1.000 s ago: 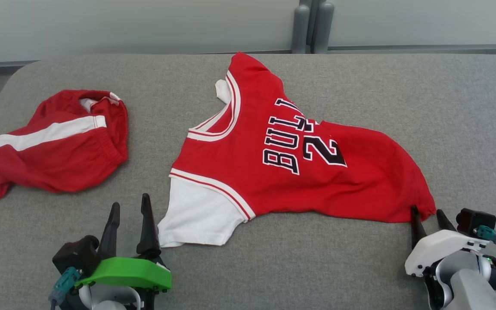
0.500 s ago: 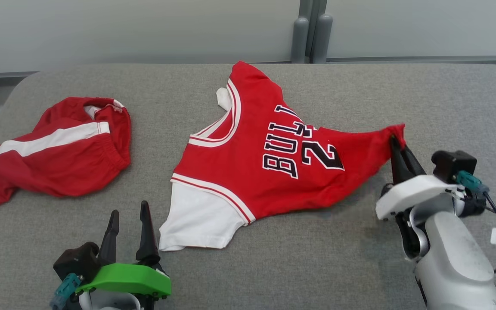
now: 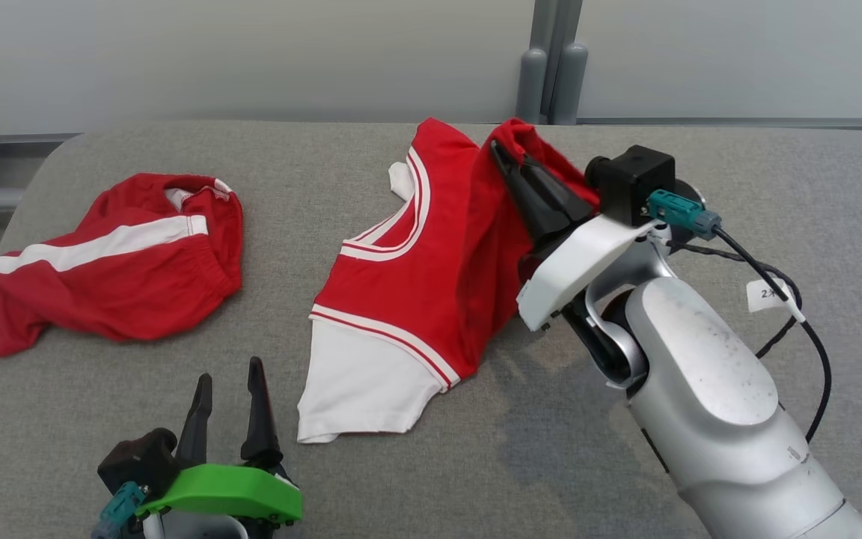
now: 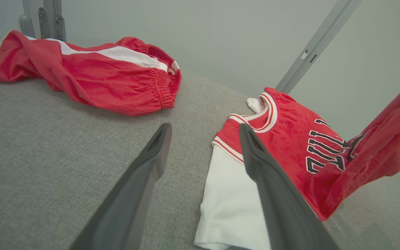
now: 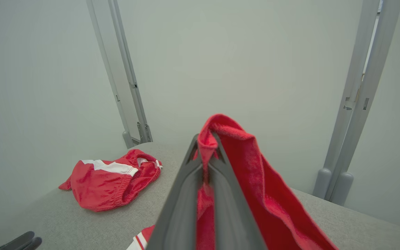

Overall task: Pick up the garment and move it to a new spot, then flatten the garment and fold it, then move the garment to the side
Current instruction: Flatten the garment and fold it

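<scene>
A: Head view?
B: A soft, bright red jersey (image 3: 416, 284) is spread in the middle of the grey surface (image 3: 431, 479). One corner is pinched by the closed right gripper (image 3: 504, 159) and raised near the far edge. The left gripper (image 3: 229, 374) is spread wide, empty, at the near edge.
A: Left wrist view?
B: Shorts (image 4: 109, 83) are seen by the left edge. The white sleeve (image 4: 227, 201) is judged a good second hold.
A: Right wrist view?
B: Cloth is clamped; free room is judged rightward.
</scene>
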### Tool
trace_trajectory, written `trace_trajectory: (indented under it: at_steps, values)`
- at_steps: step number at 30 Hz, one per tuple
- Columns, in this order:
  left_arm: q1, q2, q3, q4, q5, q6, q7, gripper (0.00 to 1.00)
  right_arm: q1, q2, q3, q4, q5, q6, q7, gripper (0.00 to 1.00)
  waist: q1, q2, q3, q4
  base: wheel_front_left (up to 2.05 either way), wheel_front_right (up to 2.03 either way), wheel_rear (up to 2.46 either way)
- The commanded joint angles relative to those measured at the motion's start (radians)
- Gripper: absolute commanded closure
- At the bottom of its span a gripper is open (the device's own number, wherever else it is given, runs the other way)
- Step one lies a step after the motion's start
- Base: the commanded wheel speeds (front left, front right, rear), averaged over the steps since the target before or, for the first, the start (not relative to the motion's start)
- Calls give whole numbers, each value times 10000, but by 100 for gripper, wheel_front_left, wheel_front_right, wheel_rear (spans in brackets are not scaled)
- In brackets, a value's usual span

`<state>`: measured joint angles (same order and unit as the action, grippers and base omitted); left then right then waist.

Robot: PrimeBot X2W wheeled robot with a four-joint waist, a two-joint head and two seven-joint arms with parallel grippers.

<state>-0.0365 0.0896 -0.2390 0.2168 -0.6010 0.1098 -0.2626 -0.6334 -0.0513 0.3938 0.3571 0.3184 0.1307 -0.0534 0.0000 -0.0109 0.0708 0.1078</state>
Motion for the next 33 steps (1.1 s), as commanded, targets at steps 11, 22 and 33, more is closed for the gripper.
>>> trace_trajectory:
  at_steps: [11, 22, 33]
  values:
    - [133, -123, 270, -33, 207, -95, -32, 0, 1385, -499, -1706, 210, 57, 3, -148, 100, 0, 109, 242, -326, 0, 0, 0]
    - [-61, -130, 341, 18, 311, -188, -32, 0, 4217, -138, -4759, -86, 240, 3, -389, 100, 0, 109, 526, -935, 0, 0, 0]
    - [-286, -48, 194, 84, 364, -204, -1, 0, 4219, -55, -5528, 1504, 398, 1, -1024, 95, 0, 109, 808, -1037, 0, 0, 0]
